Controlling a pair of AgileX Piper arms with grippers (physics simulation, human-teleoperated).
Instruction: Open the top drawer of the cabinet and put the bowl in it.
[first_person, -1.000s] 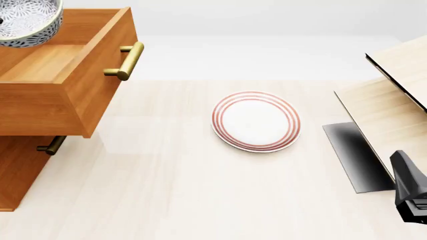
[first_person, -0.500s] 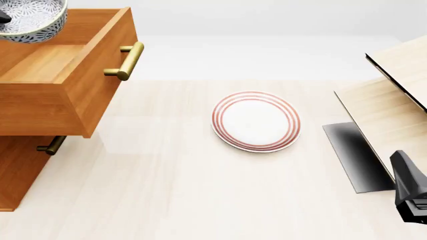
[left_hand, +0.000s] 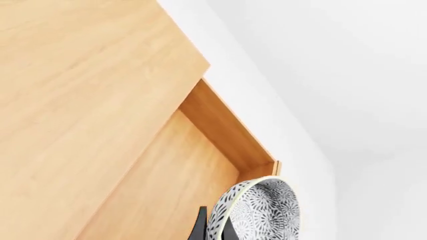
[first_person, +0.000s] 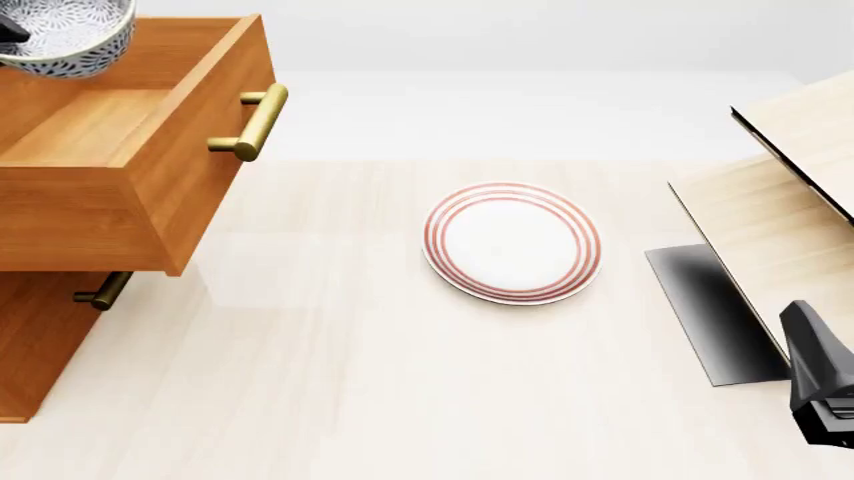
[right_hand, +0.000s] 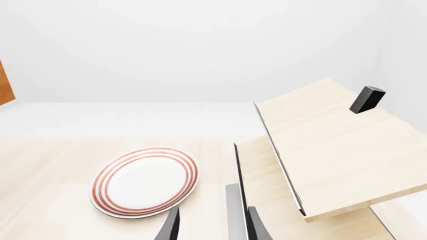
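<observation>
Standing pulled open at the top of the cabinet (first_person: 40, 340), the top drawer (first_person: 127, 150), its brass handle (first_person: 251, 122) facing the plate (first_person: 511, 241). Hanging above the drawer's open box, over its inner corner, the bowl (first_person: 60, 30) (left_hand: 257, 212), tilted on edge in the left wrist view. Pinching the bowl's rim between dark fingers (left_hand: 200, 227), the left gripper (left_hand: 212, 230), jaws narrowed onto that rim. Resting low beside the pale wood structure (first_person: 787, 200), far from the cabinet, the right gripper (right_hand: 212, 225), fingers parted with nothing between them.
</observation>
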